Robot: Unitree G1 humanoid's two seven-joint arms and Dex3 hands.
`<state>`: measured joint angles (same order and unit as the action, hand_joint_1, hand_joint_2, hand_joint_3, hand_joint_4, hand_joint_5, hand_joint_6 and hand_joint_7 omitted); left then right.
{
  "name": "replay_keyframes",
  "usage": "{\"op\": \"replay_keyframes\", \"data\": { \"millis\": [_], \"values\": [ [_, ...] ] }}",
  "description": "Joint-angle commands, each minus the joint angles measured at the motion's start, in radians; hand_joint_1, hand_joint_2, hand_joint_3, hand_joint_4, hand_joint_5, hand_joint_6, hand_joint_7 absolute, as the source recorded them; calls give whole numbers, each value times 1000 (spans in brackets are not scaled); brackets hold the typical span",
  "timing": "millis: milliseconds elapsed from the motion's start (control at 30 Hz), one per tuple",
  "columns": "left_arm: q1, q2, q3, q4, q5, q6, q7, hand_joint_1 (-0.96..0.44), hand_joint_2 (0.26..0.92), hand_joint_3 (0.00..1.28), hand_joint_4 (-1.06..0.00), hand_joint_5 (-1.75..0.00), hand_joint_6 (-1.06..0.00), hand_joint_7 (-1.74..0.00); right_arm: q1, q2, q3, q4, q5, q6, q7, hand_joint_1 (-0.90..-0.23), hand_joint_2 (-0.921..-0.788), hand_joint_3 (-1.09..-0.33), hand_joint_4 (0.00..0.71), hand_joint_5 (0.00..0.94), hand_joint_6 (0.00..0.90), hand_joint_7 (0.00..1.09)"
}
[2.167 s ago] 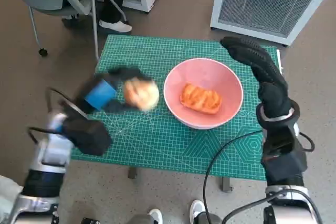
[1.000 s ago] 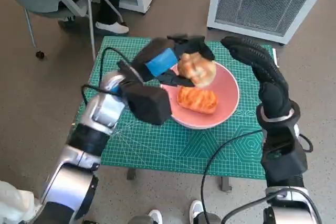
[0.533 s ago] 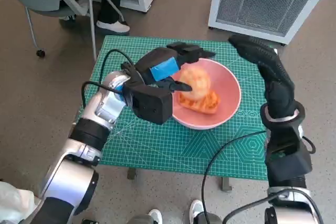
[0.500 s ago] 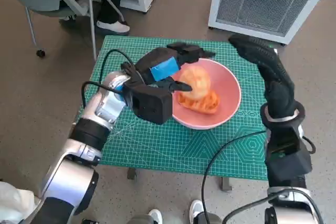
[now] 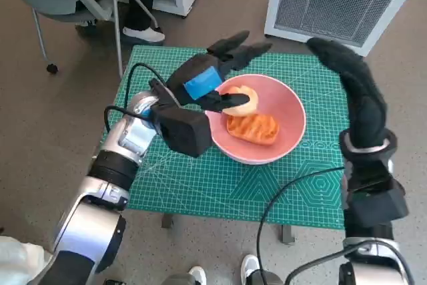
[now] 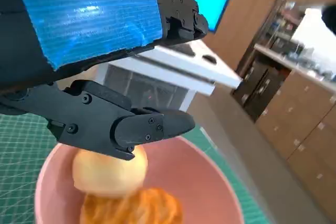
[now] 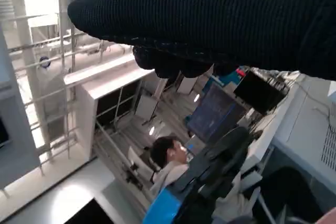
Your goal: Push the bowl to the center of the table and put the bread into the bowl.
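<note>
Head view: my left hand (image 5: 215, 78) hangs over the far-left rim of the pink bowl (image 5: 291, 127), its fingers spread apart and reaching up toward the far edge of the table, with nothing in them. The thumb side lies across the round bread roll (image 5: 241, 100); I cannot tell whether it touches it. That roll sits inside the bowl, at its far-left part, resting against the orange glazed bread (image 5: 253, 127) that lies flat in the bowl's middle. The bowl stands on the green cutting mat (image 5: 200, 178), roughly at the middle of the table.

My right hand (image 5: 353, 81) is raised at the right side of the table, beyond the bowl's right rim and apart from it. The glove shows as one dark rounded shape, and I cannot tell how its fingers lie.

In the left wrist view, the blue tape (image 6: 86, 14) on my hand's back fills the upper part, and one black finger (image 6: 131, 124) stretches out just above the roll (image 6: 109, 170), which leans on the glazed bread (image 6: 134, 209) inside the bowl (image 6: 210, 177).

The right wrist view shows the glove (image 7: 210, 19) and a person (image 7: 173, 163) seated behind.
</note>
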<state>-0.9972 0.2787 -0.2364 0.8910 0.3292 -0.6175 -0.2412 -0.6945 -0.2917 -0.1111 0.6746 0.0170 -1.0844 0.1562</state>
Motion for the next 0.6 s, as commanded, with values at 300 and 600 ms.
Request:
{"op": "replay_keyframes", "data": {
  "millis": [300, 600],
  "values": [
    [66, -105, 265, -51, -379, -192, 23, -614, 921, 524, -472, -81, -503, -124, -56, -1, -46, -22, 53, 57, -25, -602, -921, -782, 221, 0, 192, 226],
    [61, -107, 297, -58, -289, -360, 159, -623, 921, 571, -421, -33, -424, -84, -118, 4, -47, -56, 130, 104, 12, -602, -921, -770, 181, 0, 204, 207]
  ]
}}
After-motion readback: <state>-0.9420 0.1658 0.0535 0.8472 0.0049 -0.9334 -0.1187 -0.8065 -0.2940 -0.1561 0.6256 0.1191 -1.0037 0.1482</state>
